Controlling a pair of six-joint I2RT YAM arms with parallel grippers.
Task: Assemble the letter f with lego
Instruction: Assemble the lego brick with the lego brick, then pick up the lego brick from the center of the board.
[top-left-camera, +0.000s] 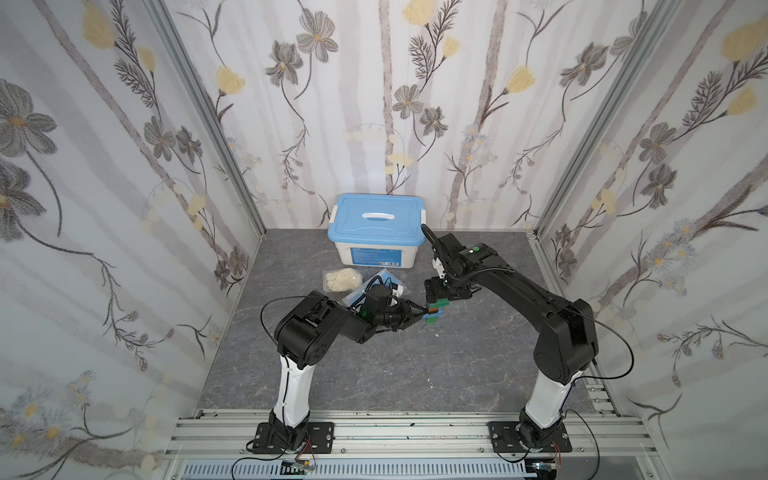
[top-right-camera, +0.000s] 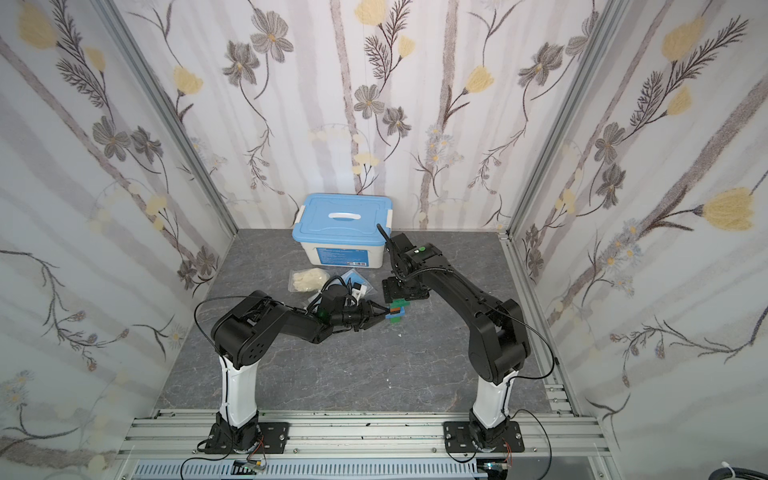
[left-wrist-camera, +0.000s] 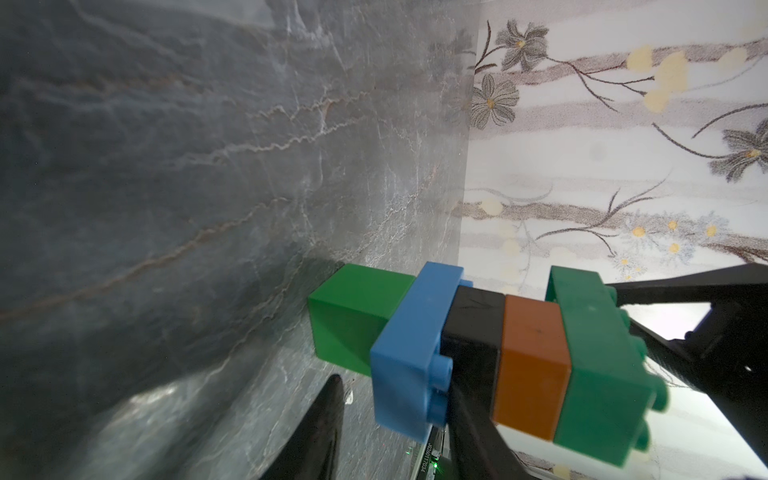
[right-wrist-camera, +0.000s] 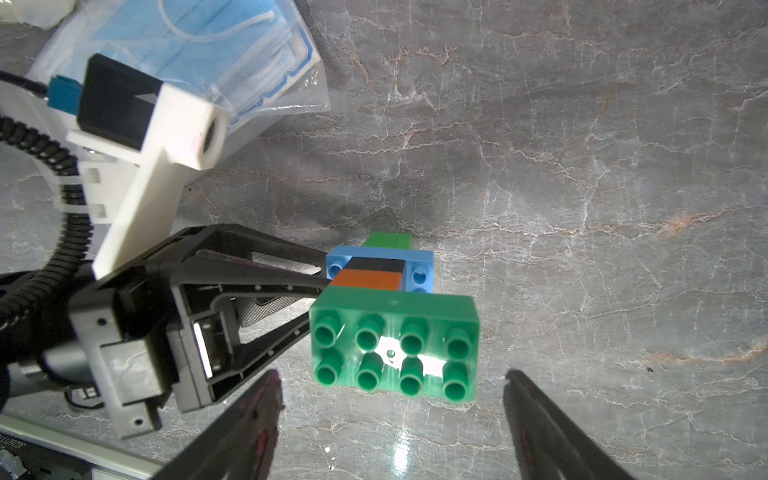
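Front rail (top-left-camera: 395, 432) nearest, arm bases (top-left-camera: 295, 436) bolted on. On desk (top-left-camera: 415, 374), near centre: the letter f (top-left-camera: 434, 312), stacked green, blue, black, orange, green. Pinched at blue brick (left-wrist-camera: 407, 345) by left gripper (right-wrist-camera: 328, 274), jaws narrow. Straddled from above by right gripper (right-wrist-camera: 390, 382), jaws wide, clear of top green brick (right-wrist-camera: 395, 345). Cannot tell whether bottom green brick (left-wrist-camera: 353, 320) touches desk. Behind: blue-lidded box (top-left-camera: 376, 220), mask pack (right-wrist-camera: 199, 50).
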